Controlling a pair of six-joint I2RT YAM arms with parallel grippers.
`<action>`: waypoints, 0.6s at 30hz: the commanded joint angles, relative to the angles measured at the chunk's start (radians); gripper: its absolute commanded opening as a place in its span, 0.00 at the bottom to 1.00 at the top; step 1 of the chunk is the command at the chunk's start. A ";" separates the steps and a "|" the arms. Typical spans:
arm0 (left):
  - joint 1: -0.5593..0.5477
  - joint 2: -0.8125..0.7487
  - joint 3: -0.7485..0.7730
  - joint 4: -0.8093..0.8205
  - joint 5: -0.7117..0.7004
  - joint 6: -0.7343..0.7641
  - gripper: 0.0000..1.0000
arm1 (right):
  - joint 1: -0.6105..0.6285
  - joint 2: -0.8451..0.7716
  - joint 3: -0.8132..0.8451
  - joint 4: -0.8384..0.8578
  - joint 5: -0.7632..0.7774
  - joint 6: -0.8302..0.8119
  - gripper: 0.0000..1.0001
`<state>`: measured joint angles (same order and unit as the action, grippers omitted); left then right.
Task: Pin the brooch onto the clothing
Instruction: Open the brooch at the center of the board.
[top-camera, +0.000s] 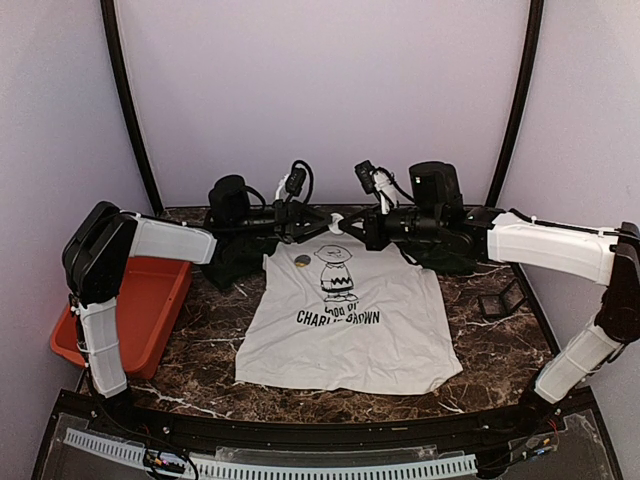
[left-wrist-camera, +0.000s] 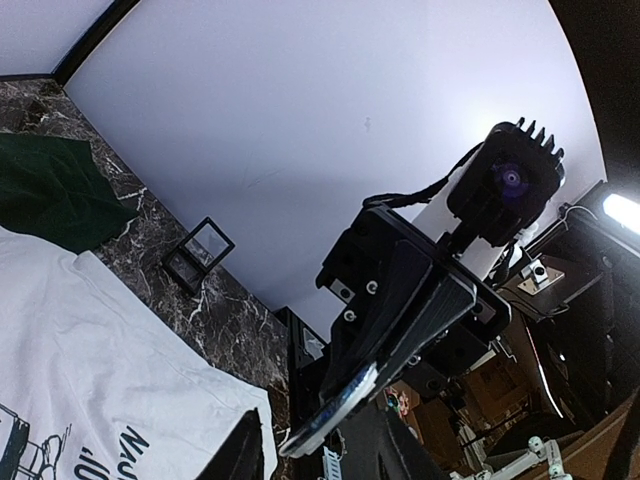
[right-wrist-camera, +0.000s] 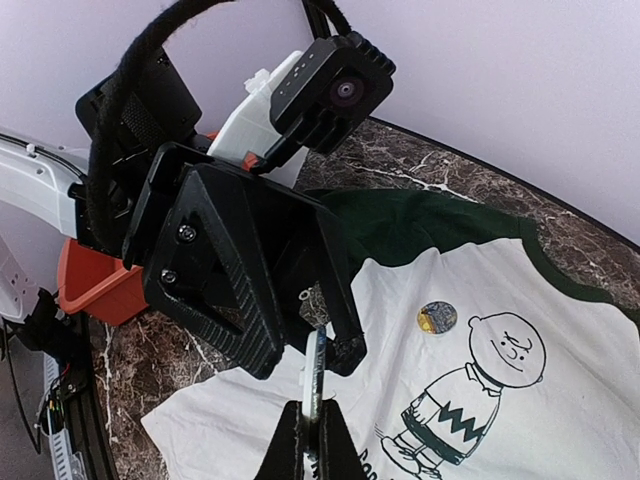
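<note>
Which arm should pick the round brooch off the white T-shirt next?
Left, probably: the small round brooch lies on the white green-sleeved T-shirt toward its side, the left claw has its jaws apart, and the right claw is shut on a thin white disc.

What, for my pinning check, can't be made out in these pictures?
Top view: shirt collar, hidden under the meeting arms.
Top view: brooch, too small to show design or whether pinned.
Right wrist view: what the thin disc in the right gripper is; whether the left gripper grips it, its fingers block that.
Left wrist view: brooch out of frame; shirt print cut by the bottom edge.
</note>
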<state>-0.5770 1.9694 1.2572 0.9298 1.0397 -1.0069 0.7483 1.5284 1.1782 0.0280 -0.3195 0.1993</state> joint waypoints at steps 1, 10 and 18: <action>0.002 -0.009 -0.011 0.036 0.029 -0.005 0.38 | 0.009 -0.013 0.017 0.024 0.013 -0.005 0.00; 0.002 -0.007 -0.017 0.020 0.029 0.008 0.39 | 0.010 -0.027 0.013 0.038 0.003 -0.001 0.00; 0.003 -0.008 -0.026 0.056 0.036 -0.011 0.40 | 0.009 -0.031 0.017 0.041 0.002 0.000 0.00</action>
<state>-0.5770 1.9694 1.2537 0.9443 1.0557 -1.0077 0.7483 1.5276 1.1782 0.0299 -0.3168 0.1997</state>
